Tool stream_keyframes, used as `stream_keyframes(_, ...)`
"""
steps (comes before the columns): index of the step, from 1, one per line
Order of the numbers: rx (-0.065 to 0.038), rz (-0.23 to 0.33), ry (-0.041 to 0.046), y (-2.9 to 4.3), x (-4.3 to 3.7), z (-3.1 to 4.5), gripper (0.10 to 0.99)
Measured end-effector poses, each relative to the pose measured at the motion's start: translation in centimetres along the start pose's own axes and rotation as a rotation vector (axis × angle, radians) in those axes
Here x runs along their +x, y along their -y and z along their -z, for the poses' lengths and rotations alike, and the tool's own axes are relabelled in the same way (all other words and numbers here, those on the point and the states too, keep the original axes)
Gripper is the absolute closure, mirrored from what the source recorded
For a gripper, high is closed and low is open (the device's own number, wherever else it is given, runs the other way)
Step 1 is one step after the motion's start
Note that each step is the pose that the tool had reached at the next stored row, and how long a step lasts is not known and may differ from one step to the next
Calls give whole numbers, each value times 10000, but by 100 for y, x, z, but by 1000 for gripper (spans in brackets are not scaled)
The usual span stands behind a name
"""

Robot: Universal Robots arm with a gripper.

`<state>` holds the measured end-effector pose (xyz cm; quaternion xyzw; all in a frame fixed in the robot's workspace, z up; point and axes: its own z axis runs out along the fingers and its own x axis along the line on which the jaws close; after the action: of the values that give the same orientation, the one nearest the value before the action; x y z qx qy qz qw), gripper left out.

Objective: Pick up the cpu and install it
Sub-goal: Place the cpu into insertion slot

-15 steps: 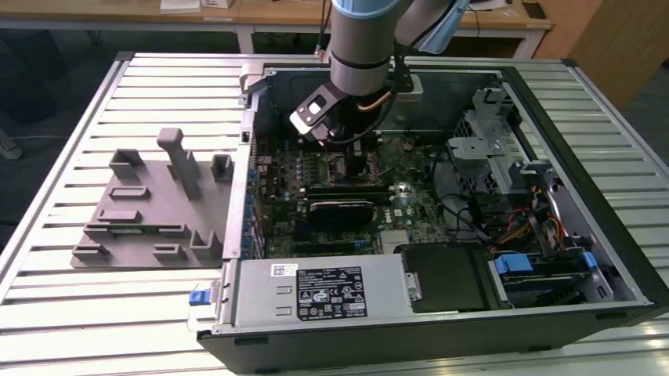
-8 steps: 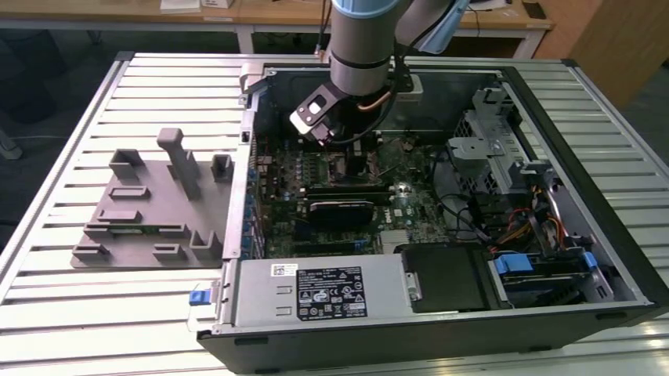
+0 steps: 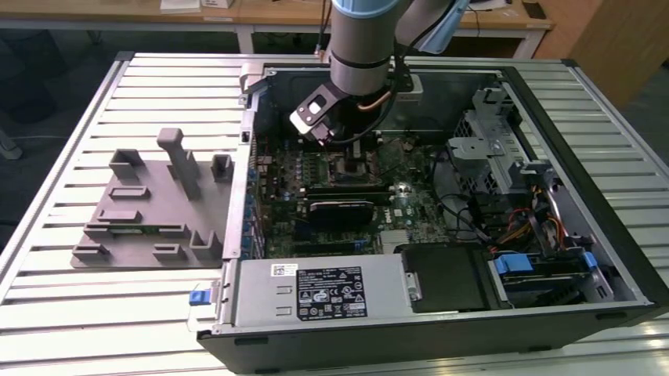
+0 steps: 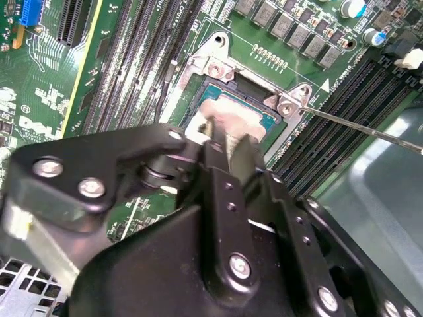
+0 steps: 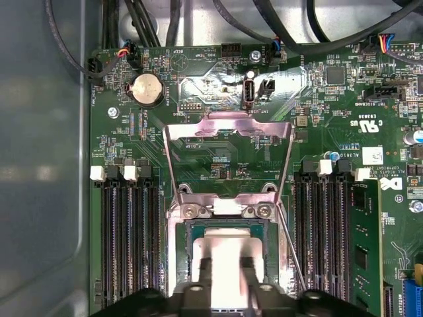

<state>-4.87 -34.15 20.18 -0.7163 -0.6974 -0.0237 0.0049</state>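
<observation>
The cpu [image 5: 228, 241] lies flat in the motherboard socket [image 5: 180, 264], metal top facing up. It is square, so no long axis stands out, and its edges run parallel to the socket frame and the memory slots [image 5: 125, 244] on either side. In both wrist views it shows a pale silver-grey top with a thin green rim [image 4: 248, 112]. The socket's load plate [image 5: 228, 129] is swung open, away from the chip. In the exterior view the arm [image 3: 361, 39] comes down from twelve o'clock into the open computer case [image 3: 585, 258], its wrist tipped toward the board. The gripper [image 3: 332, 141] sits right over the cpu — close enough in the second wrist view [image 4: 225, 135] to cover part of it — but it does not clamp the chip; whether it rests on it or is still closing cannot be told. A black card sits in a slot at six o'clock of the socket, and a grey fixture [image 3: 157, 211] stands on the table [image 3: 63, 313] at nine o'clock of the case.
</observation>
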Motion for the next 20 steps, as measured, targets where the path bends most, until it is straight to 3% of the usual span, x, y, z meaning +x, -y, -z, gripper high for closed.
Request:
stream_keyframes(1, 0, 0, 0, 0, 0, 0, 792)
stream_keyframes(4, 1, 0, 0, 0, 0, 2, 965)
stream_keyframes(20, 3, -21, 2, -29, 0, -18, 980)
